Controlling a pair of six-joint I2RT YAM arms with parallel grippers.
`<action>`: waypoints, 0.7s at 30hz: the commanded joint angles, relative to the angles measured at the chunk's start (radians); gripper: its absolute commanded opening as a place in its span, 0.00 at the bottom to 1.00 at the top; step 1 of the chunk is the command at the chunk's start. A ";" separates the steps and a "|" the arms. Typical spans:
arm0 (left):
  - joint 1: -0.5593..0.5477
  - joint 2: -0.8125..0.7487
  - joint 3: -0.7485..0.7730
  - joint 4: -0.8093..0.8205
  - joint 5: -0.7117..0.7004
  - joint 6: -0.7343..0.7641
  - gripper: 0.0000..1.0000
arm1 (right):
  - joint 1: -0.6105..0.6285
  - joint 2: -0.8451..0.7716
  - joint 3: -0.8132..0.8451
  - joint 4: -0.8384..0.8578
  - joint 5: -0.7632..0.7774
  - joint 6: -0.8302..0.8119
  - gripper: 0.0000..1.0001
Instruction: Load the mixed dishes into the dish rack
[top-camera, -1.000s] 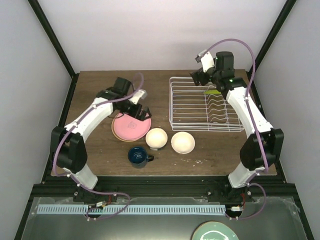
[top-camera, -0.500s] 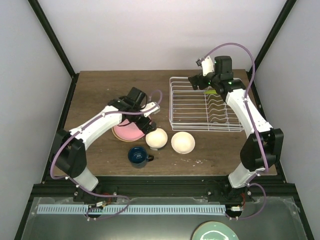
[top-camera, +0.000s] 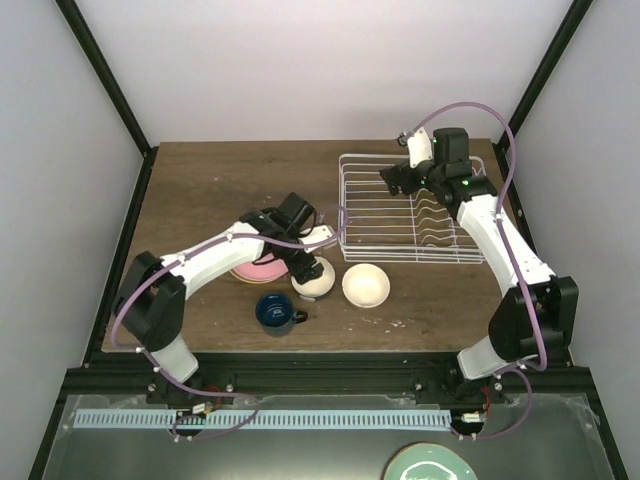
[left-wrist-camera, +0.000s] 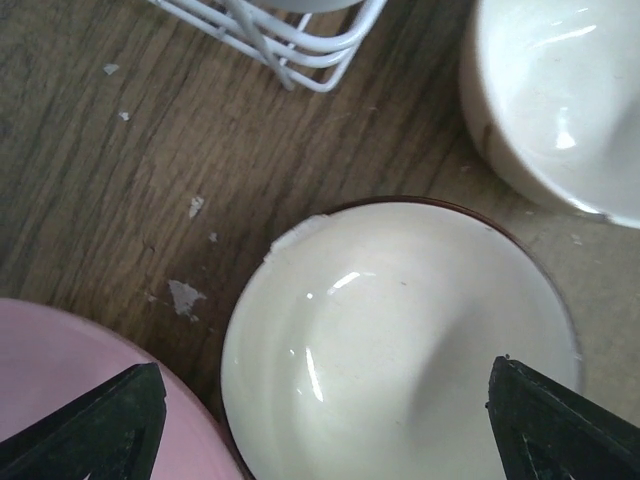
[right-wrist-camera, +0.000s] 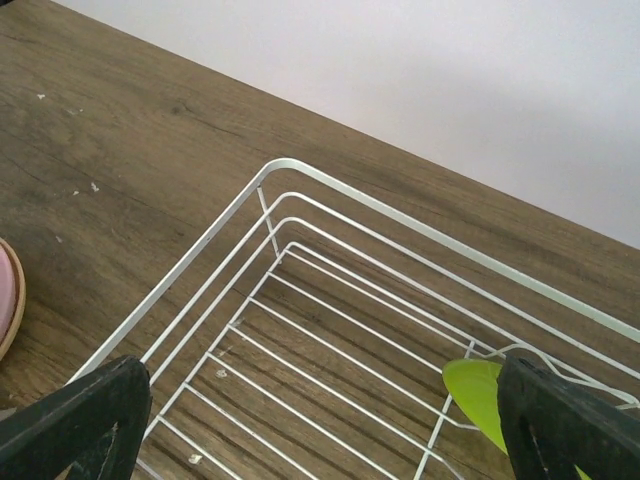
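My left gripper (top-camera: 305, 262) is open and hovers right over the left cream bowl (top-camera: 318, 280), its fingertips on either side of the bowl (left-wrist-camera: 400, 340). The second cream bowl (top-camera: 366, 285) sits to its right (left-wrist-camera: 560, 90). The pink plate (top-camera: 255, 268) lies on a peach-tan one, left of the bowls (left-wrist-camera: 70, 390). The dark blue mug (top-camera: 275, 312) stands in front. My right gripper (top-camera: 393, 178) is open and empty above the dish rack (top-camera: 380, 215). A lime green plate (right-wrist-camera: 478, 395) stands in the rack (right-wrist-camera: 300, 300). The woven yellow plate is out of view.
A pale teal plate (top-camera: 430, 465) lies off the table at the bottom of the top view. The rack's near-left corner (left-wrist-camera: 290, 40) is close behind the left bowl. Black frame posts stand at the table's sides.
My left arm has swung right, from over the pink plate to over the left cream bowl. My right gripper has shifted slightly over the rack's far edge.
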 joint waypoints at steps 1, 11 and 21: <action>0.000 0.059 -0.001 0.083 -0.047 0.049 0.89 | 0.005 -0.058 -0.025 0.010 0.013 0.006 0.96; 0.000 0.153 0.023 0.151 -0.034 0.073 0.86 | 0.005 -0.090 -0.061 0.003 0.054 -0.025 0.97; 0.000 0.213 0.036 0.167 0.003 0.073 0.58 | 0.006 -0.070 -0.062 0.007 0.075 -0.054 0.97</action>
